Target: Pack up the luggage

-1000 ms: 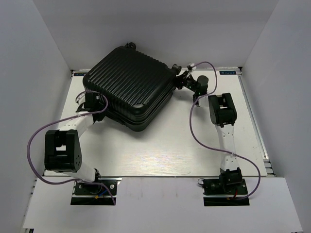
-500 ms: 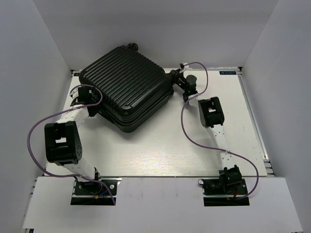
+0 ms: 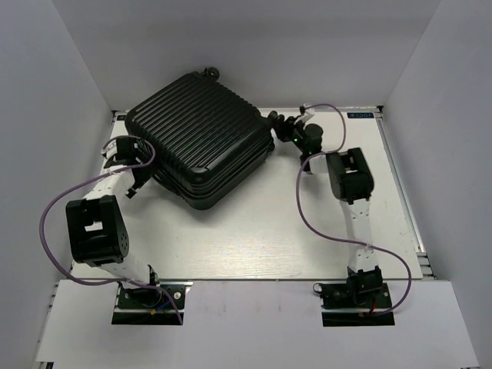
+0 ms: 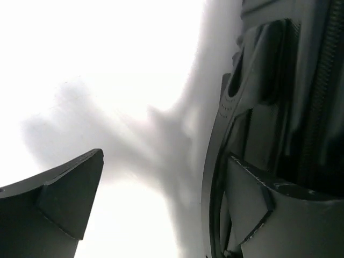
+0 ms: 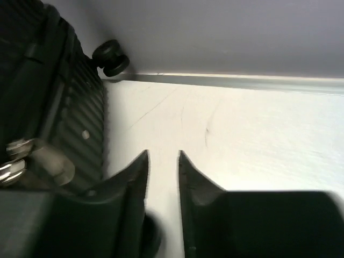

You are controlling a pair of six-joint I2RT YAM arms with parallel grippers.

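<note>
The luggage, a big black ribbed suitcase, lies shut on the white table, turned at an angle toward the back left. My left gripper stands beside its left side, jaws spread wide with bare table and the suitcase's side handle strap between them; the suitcase's zipped edge runs along the right finger. My right gripper hovers at the case's right rear corner, open by a narrow gap with nothing in it. The ribbed shell and a small wheel show to its left.
White walls close in the table on the left, back and right. A metal rail runs along the table's back edge. Purple cables loop from both arms. Bare tabletop lies in front of the suitcase.
Both grippers have opened, the left wide and the right a little. The left gripper drew slightly left off the suitcase side; the right arm shifted back to the right. The suitcase slid toward the back left earlier.
</note>
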